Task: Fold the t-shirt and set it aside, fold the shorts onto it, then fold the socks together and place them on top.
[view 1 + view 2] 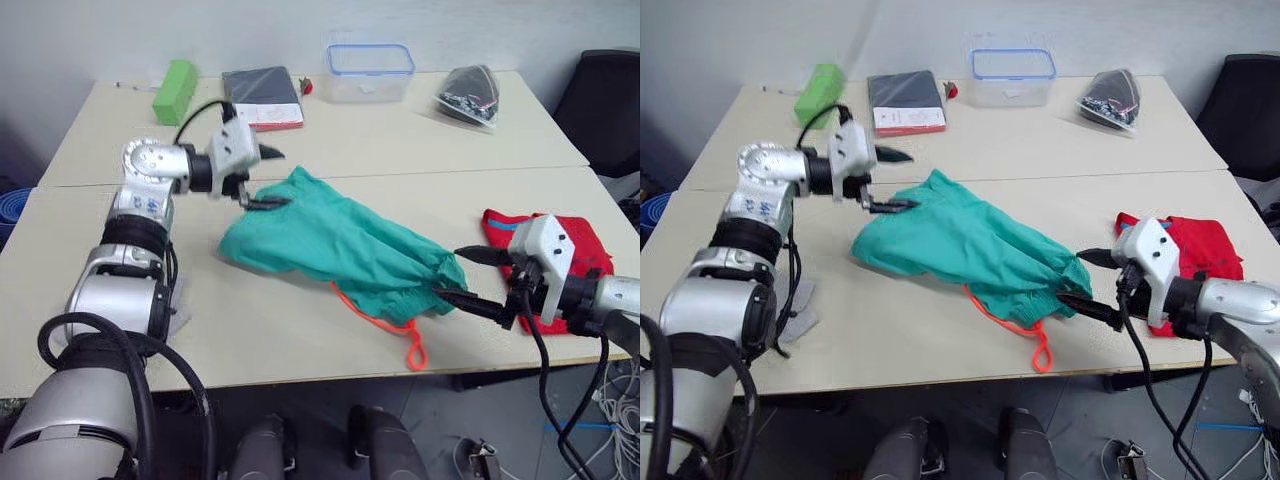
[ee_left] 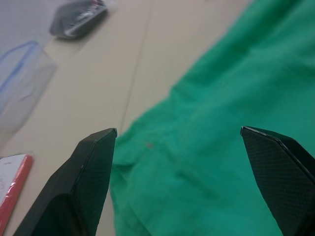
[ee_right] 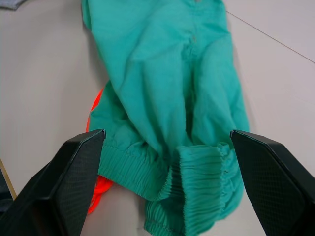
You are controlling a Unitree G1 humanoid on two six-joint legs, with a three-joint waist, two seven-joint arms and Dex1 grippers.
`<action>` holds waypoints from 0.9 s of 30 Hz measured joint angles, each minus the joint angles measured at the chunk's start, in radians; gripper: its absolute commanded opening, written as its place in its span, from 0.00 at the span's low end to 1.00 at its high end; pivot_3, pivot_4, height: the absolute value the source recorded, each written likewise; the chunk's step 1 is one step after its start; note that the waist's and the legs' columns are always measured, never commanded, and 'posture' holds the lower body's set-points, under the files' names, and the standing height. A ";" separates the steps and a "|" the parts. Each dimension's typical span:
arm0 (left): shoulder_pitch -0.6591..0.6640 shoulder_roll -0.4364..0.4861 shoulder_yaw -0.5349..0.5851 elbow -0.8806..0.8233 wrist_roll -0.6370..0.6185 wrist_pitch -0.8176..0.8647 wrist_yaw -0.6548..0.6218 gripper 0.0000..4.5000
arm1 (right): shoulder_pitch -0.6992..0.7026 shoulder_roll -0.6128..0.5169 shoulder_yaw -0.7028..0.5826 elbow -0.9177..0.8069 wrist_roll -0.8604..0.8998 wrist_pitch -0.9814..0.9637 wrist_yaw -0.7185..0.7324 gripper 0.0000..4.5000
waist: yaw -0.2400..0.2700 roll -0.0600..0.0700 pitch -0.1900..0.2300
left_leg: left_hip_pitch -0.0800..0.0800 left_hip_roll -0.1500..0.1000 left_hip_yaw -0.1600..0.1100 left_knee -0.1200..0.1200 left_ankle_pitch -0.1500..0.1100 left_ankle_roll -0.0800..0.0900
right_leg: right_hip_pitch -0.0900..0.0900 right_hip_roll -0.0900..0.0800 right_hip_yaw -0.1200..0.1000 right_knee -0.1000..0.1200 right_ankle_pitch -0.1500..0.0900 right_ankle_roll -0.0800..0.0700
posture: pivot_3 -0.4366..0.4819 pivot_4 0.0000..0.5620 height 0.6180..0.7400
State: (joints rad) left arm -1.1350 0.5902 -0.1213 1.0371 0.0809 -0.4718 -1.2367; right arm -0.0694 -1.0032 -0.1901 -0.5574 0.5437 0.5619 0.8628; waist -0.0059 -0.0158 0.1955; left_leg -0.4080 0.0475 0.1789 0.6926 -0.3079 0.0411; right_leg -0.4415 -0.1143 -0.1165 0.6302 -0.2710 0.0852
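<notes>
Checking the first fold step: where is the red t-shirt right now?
In the left eye view the t-shirt lies folded near the table's right front edge, just behind the right gripper, right of the shorts.

Bright even light, soft shadows, left wrist bkgd blurry.

Left arm reaches forward from the shoulder, forearm bent inward at the elbow, wrist level. Left gripper [image 1: 262, 178] points toward the robot's right, its two black fingers [image 2: 93, 172] spread wide apart and holding nothing. Right arm extends low, forearm angled inward. Right gripper [image 1: 468, 277] points toward the robot's left, fingers [image 3: 74, 172] likewise wide apart, apparently touching nothing.
</notes>
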 measured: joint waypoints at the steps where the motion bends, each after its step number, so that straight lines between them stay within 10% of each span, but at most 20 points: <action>1: 0.034 0.021 -0.017 -0.011 0.016 -0.029 -0.006 0.94 | 0.009 -0.002 0.049 -0.023 -0.050 -0.031 -0.001 0.92 | 0.000 -0.001 0.000 | 0.000 0.000 0.000 0.000 0.000 0.000 | 0.000 0.000 0.000 0.000 0.000 0.000 | 0.48 0.27 1.00; 11: 0.127 0.081 -0.074 -0.178 0.006 -0.017 -0.186 0.94 | 0.000 0.059 0.311 -0.026 -0.347 -0.098 -0.083 0.92 | 0.004 -0.002 -0.001 | -0.005 0.000 -0.002 0.006 -0.002 0.003 | -0.001 -0.001 -0.002 0.001 0.000 0.000 | 0.48 0.27 1.00; 19: 0.118 0.079 -0.137 -0.085 0.135 -0.190 -0.007 0.94 | -0.071 0.138 0.396 0.073 -0.479 -0.147 -0.115 0.92 | 0.002 -0.004 -0.002 | -0.004 0.000 -0.002 0.006 -0.002 0.003 | -0.001 -0.001 -0.002 0.002 0.000 0.000 | 0.48 0.27 1.00; 27: -0.029 0.033 -0.258 0.127 0.383 -0.246 0.457 0.85 | -0.065 0.153 0.422 0.131 -0.552 -0.259 -0.107 0.35 | 0.006 -0.008 -0.005 | 0.003 0.000 -0.005 0.006 -0.004 0.006 | 0.009 -0.003 -0.004 0.000 0.001 0.001 | 0.48 0.27 1.00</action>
State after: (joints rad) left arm -1.1639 0.6233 -0.3798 1.1639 0.4639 -0.7180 -0.7801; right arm -0.1341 -0.8501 0.2322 -0.4260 -0.0081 0.3033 0.7560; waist 0.0002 -0.0234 0.1907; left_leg -0.4048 0.0474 0.1739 0.6985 -0.3123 0.0467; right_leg -0.4323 -0.1169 -0.1203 0.6303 -0.2703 0.0860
